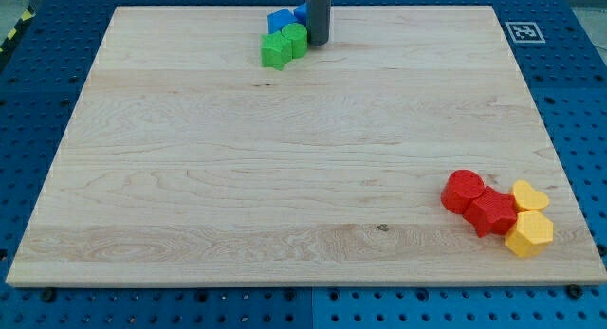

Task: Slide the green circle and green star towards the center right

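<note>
The green star (275, 52) and the green circle (295, 39) sit touching each other near the view's top edge, a little left of the middle. My tip (317, 42) stands just to the right of the green circle, close to or touching it. Behind the green blocks lie a blue block (280, 21) and a second blue block (301, 11), partly hidden by the rod.
At the view's bottom right a cluster holds a red circle (462, 191), a red star-shaped block (491, 212), a yellow heart-like block (529, 195) and a yellow hexagon (529, 233). The wooden board (285, 177) lies on a blue perforated table; a marker tag (523, 31) sits top right.
</note>
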### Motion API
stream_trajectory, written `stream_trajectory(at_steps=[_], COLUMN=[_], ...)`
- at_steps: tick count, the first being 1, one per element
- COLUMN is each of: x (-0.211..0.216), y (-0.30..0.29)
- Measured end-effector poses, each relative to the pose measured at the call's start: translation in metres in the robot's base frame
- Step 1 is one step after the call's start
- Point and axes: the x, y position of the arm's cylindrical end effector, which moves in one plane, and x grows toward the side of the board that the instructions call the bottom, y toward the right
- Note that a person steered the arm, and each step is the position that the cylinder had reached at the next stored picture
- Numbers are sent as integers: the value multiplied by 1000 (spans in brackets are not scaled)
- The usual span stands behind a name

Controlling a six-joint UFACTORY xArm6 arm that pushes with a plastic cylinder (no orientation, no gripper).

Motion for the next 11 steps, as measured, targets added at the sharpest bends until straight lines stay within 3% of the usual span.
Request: stream_trajectory(at_steps=[1, 3, 6, 11], x=[5, 58, 60, 23], y=[-9, -49, -20, -28])
